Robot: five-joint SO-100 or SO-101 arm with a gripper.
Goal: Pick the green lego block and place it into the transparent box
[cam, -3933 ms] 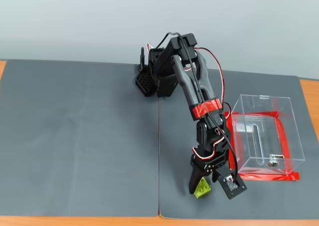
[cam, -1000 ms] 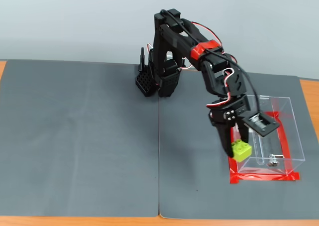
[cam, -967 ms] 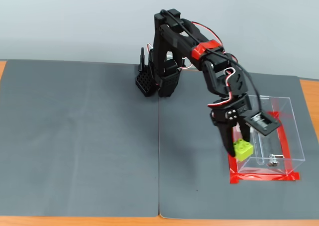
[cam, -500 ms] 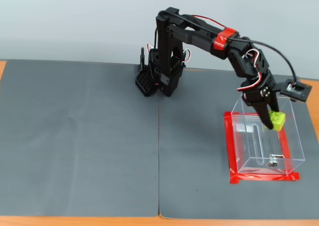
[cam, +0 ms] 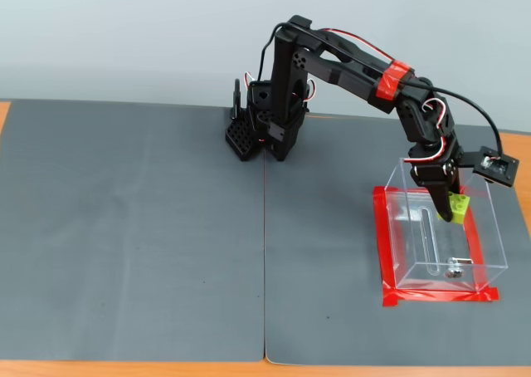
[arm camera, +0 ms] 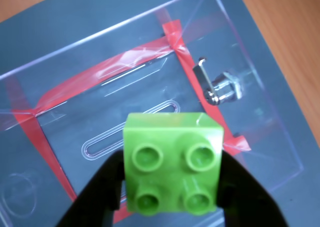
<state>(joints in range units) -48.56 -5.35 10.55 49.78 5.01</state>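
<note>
The green lego block (arm camera: 172, 164) is a lime brick with four studs, gripped between my black fingers in the wrist view. My gripper (arm camera: 172, 187) is shut on it from both sides. In the fixed view the gripper (cam: 450, 212) holds the block (cam: 457, 207) inside the top opening of the transparent box (cam: 489, 244), above its floor. The box (arm camera: 60, 82) has clear walls, red tape (arm camera: 182, 52) around its base and a small metal piece (arm camera: 220, 87) at the bottom.
The box stands on a dark grey mat (cam: 141, 227) at the right in the fixed view. The arm's base (cam: 265, 132) stands at the mat's back middle. Wooden table edge (cam: 249, 369) runs along the front.
</note>
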